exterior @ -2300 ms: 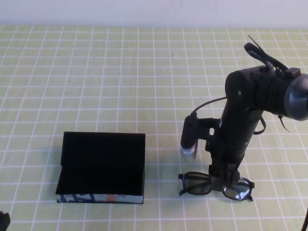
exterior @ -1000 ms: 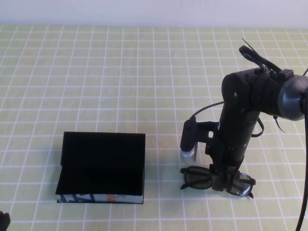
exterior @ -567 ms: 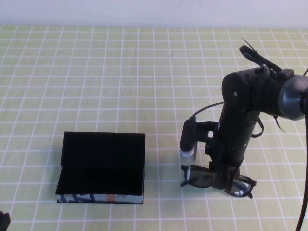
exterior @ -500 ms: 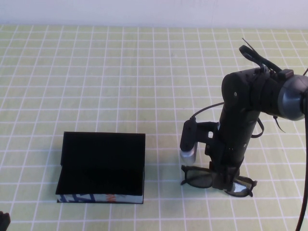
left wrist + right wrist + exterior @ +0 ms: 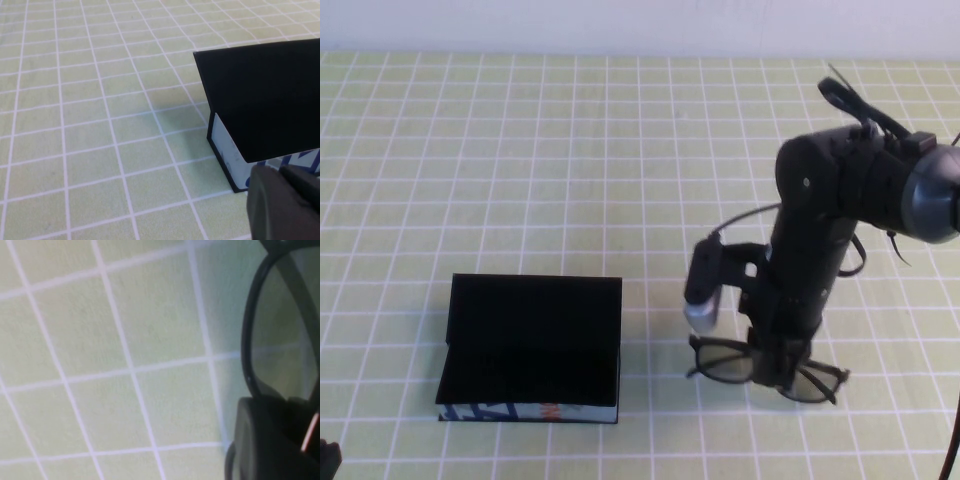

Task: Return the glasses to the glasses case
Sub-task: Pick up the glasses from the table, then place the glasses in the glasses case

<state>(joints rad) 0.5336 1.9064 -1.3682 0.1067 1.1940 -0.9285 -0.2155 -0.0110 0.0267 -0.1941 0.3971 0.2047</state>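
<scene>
Right pincer [image 5: 779, 372] grips the glasses [image 5: 720, 362] at their bridge.

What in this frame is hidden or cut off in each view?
- High view: the bridge of the glasses is covered by the right gripper.
- High view: the left gripper is cut off at the corner.
- Left wrist view: the glasses case runs past the edge.
- Right wrist view: only one lens shows.

The right arm [image 5: 825, 235] is showing a matte black casing with a grey rounded joint, loose black cables looping off it, and a silver-tipped wrist camera [image 5: 703, 300].
</scene>
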